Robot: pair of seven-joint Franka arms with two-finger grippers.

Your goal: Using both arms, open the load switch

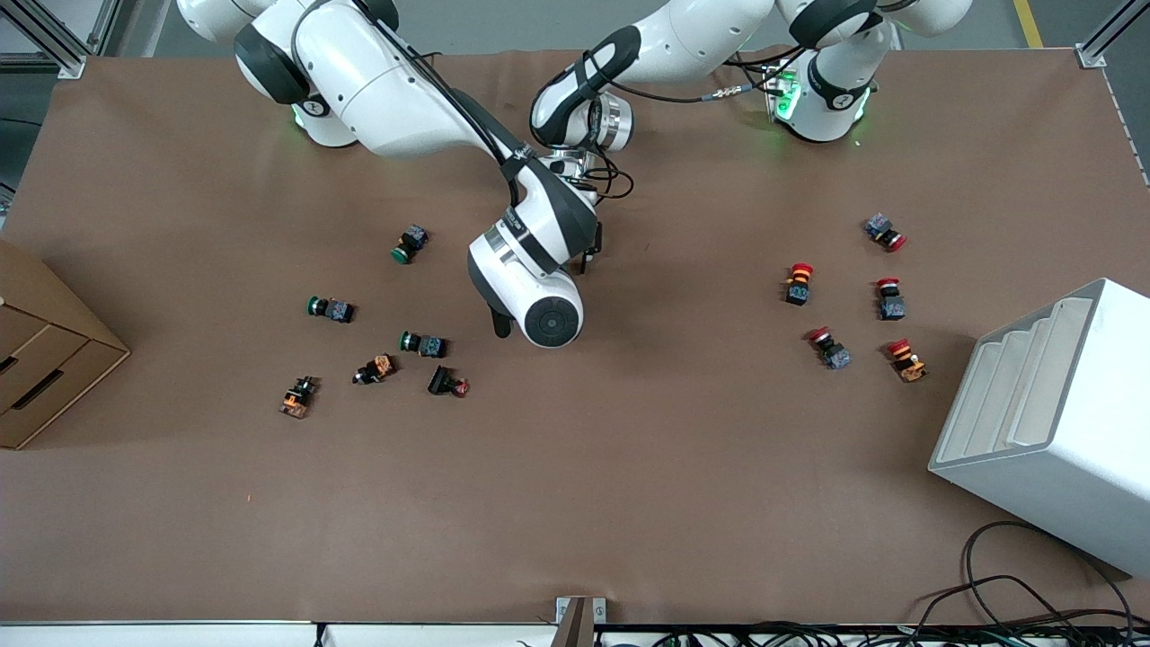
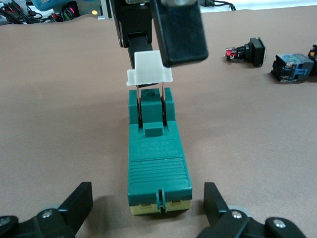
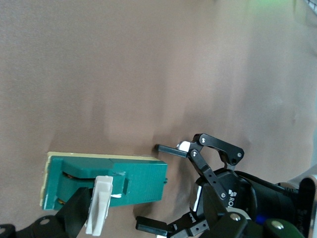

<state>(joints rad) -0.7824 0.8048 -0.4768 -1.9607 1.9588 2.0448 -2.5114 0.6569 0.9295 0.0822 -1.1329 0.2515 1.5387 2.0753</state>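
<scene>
Green-capped push buttons [image 1: 329, 308] lie toward the right arm's end of the table.

Mid-table, hidden under the wrists in the front view: load switch [image 2: 157, 158], flat on the table [image 1: 575, 503].

- Right gripper [image 2: 156, 44] is open near the white lever [image 2: 148, 69], which is raised.
- Left gripper [image 2: 147, 191] is spread, its fingers [image 2: 79, 201] flanking the body's end, not touching.

Judgement: the switch is rigid plastic, light, and likely to slide. Clamp the body's sides. The lever's thin blades look fragile.

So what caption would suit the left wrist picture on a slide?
Right hand hovers open near the white lever of the green switch; open left hand flanks its end.
</scene>
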